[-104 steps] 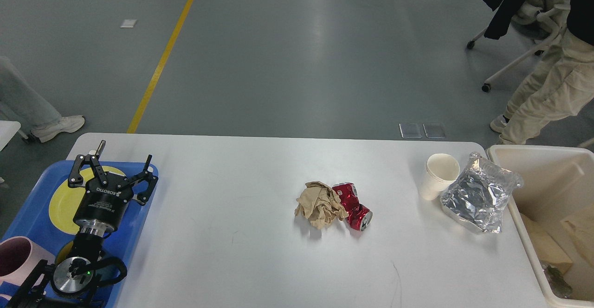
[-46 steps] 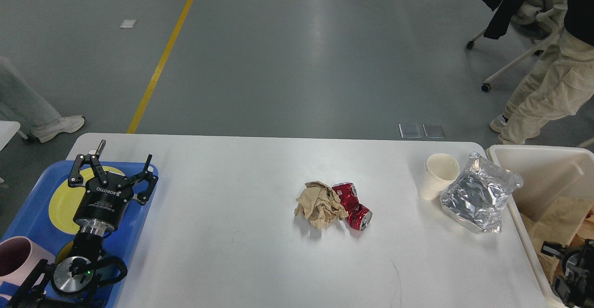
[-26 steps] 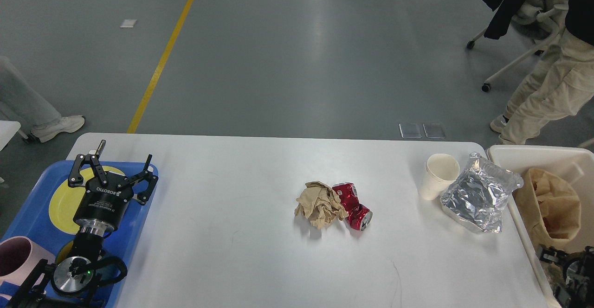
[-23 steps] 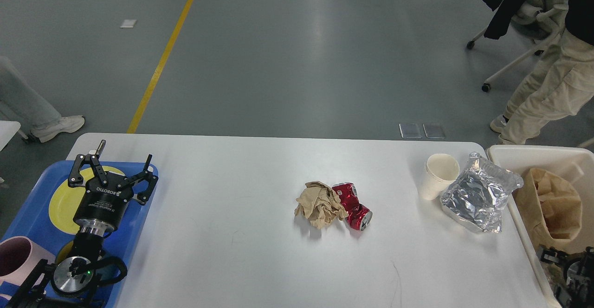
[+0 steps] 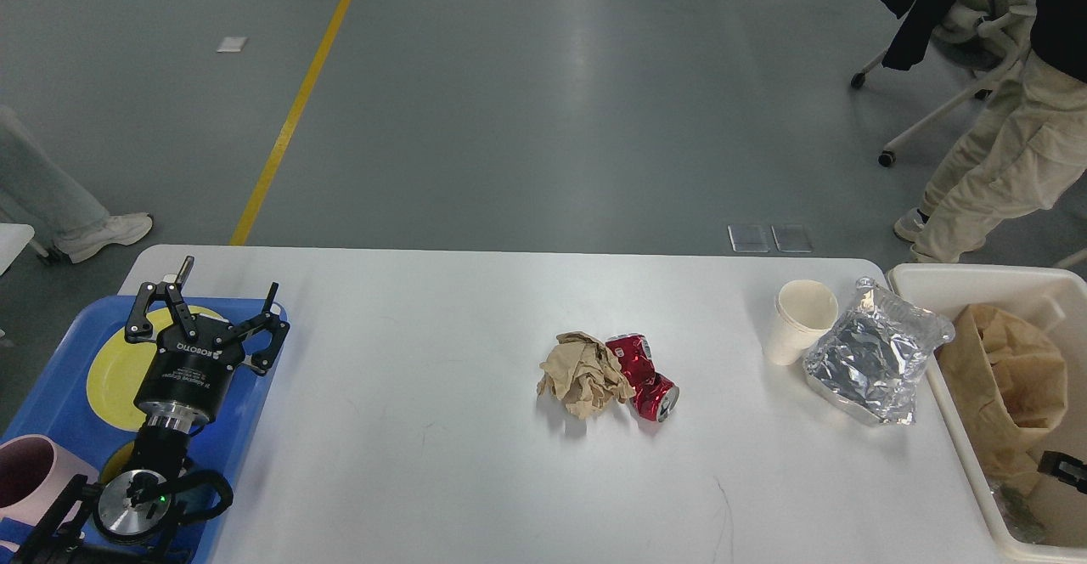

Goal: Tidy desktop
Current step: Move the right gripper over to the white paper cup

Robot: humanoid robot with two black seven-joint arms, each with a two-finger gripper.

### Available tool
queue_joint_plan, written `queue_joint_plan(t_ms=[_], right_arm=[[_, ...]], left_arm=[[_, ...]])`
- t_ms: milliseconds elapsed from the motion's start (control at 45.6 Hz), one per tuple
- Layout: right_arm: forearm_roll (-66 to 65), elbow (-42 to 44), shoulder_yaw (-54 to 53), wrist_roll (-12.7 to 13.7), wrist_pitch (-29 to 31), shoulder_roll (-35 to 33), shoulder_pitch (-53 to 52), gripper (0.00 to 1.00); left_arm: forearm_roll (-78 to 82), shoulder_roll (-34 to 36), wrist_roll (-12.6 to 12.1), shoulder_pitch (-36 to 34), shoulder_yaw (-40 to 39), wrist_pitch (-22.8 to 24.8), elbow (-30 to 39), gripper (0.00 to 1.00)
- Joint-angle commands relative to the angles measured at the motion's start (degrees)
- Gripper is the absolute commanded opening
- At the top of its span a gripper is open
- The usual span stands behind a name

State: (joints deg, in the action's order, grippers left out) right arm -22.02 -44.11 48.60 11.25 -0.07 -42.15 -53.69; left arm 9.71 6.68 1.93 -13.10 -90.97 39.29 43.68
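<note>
Scanning from the left, I see my left gripper (image 5: 206, 316) hanging over the blue tray (image 5: 53, 358), fingers spread wide and holding nothing. Under it on the tray sit a yellow plate (image 5: 115, 370) and a pink mug (image 5: 30, 472) at the near corner. The tray rests on the left end of the desktop (image 5: 408, 394), the big white table that fills the lower half of the view.

Right of the tray by a long bare stretch lie a crumpled brown paper ball (image 5: 582, 373) and a crushed red can (image 5: 645, 375), touching each other. Further right stands a paper cup (image 5: 796, 320), upright, with a puffy silver foil bag (image 5: 875, 360) just beside it, near the table's right edge. Beyond that edge is the cream bin (image 5: 977, 279), with a brown paper bag (image 5: 1010, 386) inside.

Only a small black piece of my right gripper (image 5: 1061, 465) shows at the frame's edge over the bin, and I cannot tell whether it is spread or closed.

My judgement: the foil bag is the sensible next pick for the right arm. I would pinch it by its crimped top edge, not its slippery belly, and lift clear of the cup so it does not tip.
</note>
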Motion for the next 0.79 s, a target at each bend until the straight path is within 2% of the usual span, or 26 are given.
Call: queue_joint_plan(t_ms=[0, 110, 153, 175, 263, 351, 416, 548, 701, 767], right_arm=[[-0.13, -13.44, 14.91, 1.67, 6.04, -1.7, -18.78, 1.0], [0.22, -21.27, 25.3, 1.67, 15.43, 1.8, -35.05, 1.0], [0.31, -22.5, 27.24, 1.67, 20.79, 4.17, -39.98, 1.0], [0.39, -23.38, 28.29, 1.67, 26.91, 6.27, -44.35, 1.0], [0.48, -26.54, 28.57, 1.67, 37.75, 8.84, -52.9, 1.0], [0.57, -31.37, 28.74, 1.67, 44.45, 12.96, -62.21, 1.0], [0.92, -35.94, 28.66, 1.67, 46.74, 16.22, -68.19, 1.0], [4.78, -44.03, 27.6, 1.67, 47.8, 17.1, -77.43, 1.0], [11.11, -49.39, 28.48, 0.97, 46.84, 21.32, -85.61, 1.0], [12.52, -50.89, 28.39, -0.17, 45.43, 22.55, -87.72, 1.0]], left_arm=[[-0.05, 0.0, 0.0, 0.0, 0.0, 0.0, 0.0, 0.97], [-0.05, 0.0, 0.0, 0.0, 0.0, 0.0, 0.0, 0.97], [0.04, 0.0, -0.09, 0.0, 0.0, 0.0, 0.0, 0.97], [-0.05, 0.0, -0.09, 0.0, 0.0, 0.0, 0.0, 0.97], [0.04, 0.0, -0.09, 0.0, 0.0, 0.0, 0.0, 0.97], [-0.05, 0.0, 0.0, 0.0, 0.0, 0.0, 0.0, 0.97], [-0.05, 0.0, 0.0, 0.0, 0.0, 0.0, 0.0, 0.97], [-0.05, 0.0, 0.0, 0.0, 0.0, 0.0, -0.09, 0.97], [-0.05, 0.0, 0.0, 0.0, 0.0, 0.0, -0.09, 0.97], [0.04, 0.0, 0.0, 0.0, 0.0, 0.0, -0.09, 0.97]])
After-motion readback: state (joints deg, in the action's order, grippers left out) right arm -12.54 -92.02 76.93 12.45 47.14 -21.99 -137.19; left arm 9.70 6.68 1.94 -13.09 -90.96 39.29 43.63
